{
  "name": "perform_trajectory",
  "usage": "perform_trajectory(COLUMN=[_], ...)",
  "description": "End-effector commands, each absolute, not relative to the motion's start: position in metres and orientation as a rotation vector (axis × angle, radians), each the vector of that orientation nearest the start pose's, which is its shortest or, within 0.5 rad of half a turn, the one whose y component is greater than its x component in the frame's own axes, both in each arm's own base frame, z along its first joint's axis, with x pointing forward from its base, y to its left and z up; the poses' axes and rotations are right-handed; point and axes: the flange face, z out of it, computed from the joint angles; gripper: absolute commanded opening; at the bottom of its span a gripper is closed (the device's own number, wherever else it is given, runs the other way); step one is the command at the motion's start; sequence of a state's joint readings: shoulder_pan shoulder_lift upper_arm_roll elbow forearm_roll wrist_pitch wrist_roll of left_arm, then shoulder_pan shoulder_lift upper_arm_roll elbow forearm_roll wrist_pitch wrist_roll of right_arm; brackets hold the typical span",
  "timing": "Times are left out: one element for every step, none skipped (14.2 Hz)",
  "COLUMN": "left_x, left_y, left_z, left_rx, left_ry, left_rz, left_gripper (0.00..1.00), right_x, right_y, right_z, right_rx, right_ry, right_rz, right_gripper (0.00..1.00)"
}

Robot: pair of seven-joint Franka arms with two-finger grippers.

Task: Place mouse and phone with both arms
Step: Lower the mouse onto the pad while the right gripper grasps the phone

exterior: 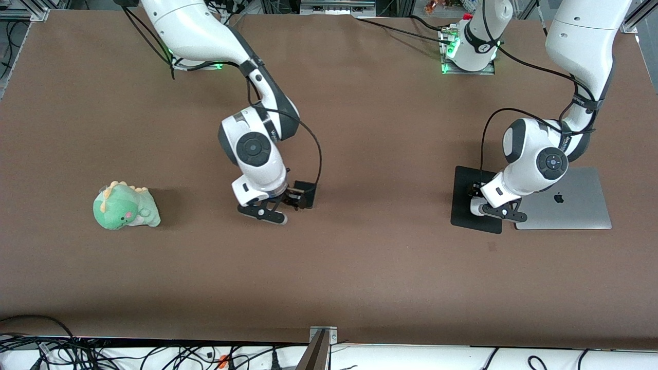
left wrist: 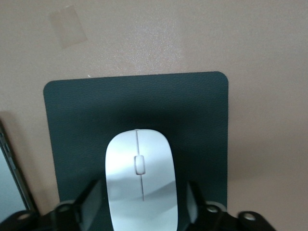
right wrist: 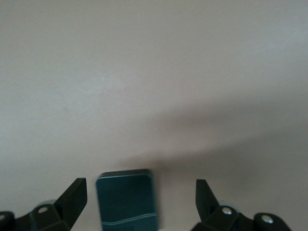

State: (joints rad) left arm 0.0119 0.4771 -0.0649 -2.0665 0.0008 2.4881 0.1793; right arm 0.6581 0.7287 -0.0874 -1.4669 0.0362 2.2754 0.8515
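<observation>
The white mouse (left wrist: 139, 175) lies on the black mat (left wrist: 192, 110) beside the laptop; in the front view only a bit of the mouse (exterior: 476, 209) shows under the hand. My left gripper (left wrist: 142, 195) is open, low over the mat, its fingers (left wrist: 91, 199) on either side of the mouse with small gaps; it also shows in the front view (exterior: 479, 199). The black phone (right wrist: 126, 199) lies flat on the bare table near the middle, and it shows in the front view (exterior: 307, 192). My right gripper (right wrist: 140, 183) is wide open above the phone, and it shows in the front view (exterior: 294, 199).
A closed silver laptop (exterior: 570, 205) lies against the mat toward the left arm's end. A green plush dinosaur (exterior: 125, 206) sits toward the right arm's end. A small tape patch (exterior: 492, 246) is on the table nearer the front camera than the mat.
</observation>
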Motion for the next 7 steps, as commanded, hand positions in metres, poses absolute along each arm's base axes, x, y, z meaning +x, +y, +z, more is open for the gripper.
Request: perform_trajectory(left_x=[0.584,0.588,0.595,0.603,0.615,0.627,0.636], left_y=[-0.03,-0.03,-0.031,-0.031,-0.033,-0.037,-0.038], left_z=[0.212,0.224,0.24,0.259,0.283,0.309,0.336], left_rx=[-3.139,-3.138,-3.136,-3.135,-3.133,-3.132,-3.128], left_ry=[0.388,0.384,0.383,0.383,0.389,0.394,0.398], left_rz=[0.052,0.033,0.018,0.04,0.084,0.144,0.202], left_gripper=[1.0,1.0,1.0,1.0,1.0,1.0,1.0], right_x=[0.599,0.595,0.592,0.589,0.587,0.586,0.583], right_y=[0.423,0.43,0.434,0.435,0.434,0.434,0.434], right_z=[0.24,0.233,0.227,0.223,0.221,0.219,0.216], right_rx=[-3.046,-3.043,-3.047,-3.056,-3.067,-3.076,-3.085], right_ry=[0.476,0.457,0.443,0.426,0.403,0.39,0.369], right_rz=[-0.159,-0.171,-0.171,-0.167,-0.158,-0.156,-0.149], right_gripper=[1.0,1.0,1.0,1.0,1.0,1.0,1.0])
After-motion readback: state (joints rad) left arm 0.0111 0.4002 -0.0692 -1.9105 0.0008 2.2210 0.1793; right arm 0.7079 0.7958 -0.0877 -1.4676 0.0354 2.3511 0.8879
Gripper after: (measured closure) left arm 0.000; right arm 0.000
